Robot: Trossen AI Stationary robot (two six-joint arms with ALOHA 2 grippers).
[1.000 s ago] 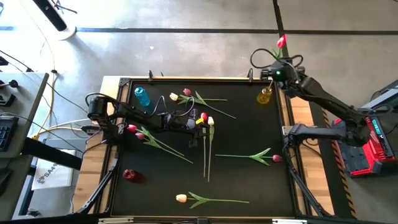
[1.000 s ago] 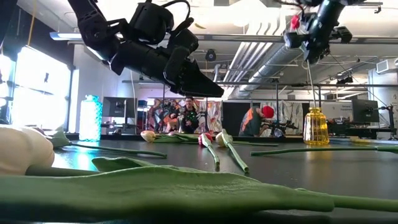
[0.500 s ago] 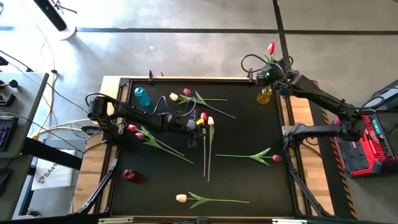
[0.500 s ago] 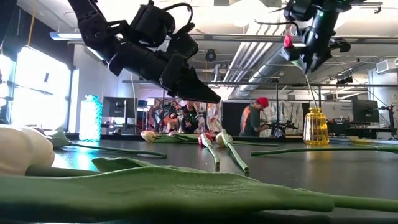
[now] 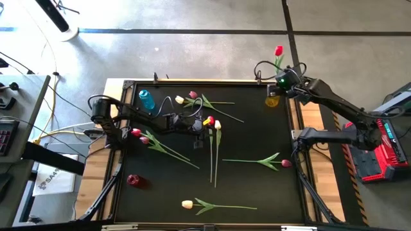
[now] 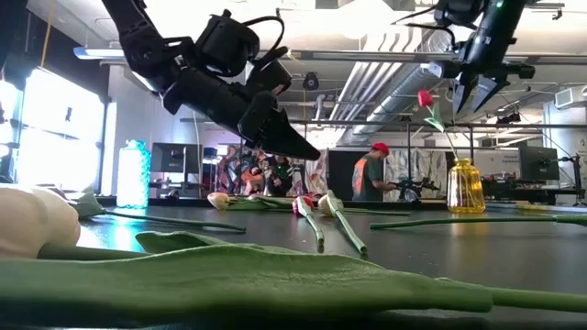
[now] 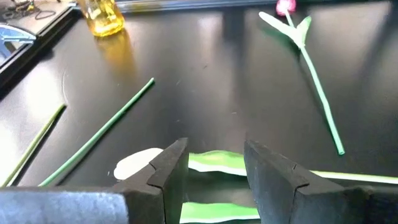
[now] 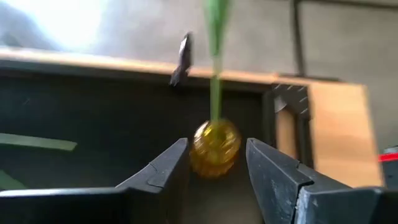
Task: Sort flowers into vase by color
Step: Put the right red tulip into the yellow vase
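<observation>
Red tulip (image 6: 425,98) stands in the yellow vase (image 6: 465,187) at the bench's far right corner; right gripper (image 6: 476,92) open above it, empty. Left gripper (image 7: 213,163) part-open, empty, low over a cream tulip (image 7: 138,164). Next: close on its stem (thin, so centre it). Black bench (image 5: 257,186), open workshop behind.

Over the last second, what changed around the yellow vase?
The right pincer opened and let go of the red tulip, which now stands leaning in the yellow vase. The left pincer, open, has dipped slightly over the tulips lying mid-table.
</observation>
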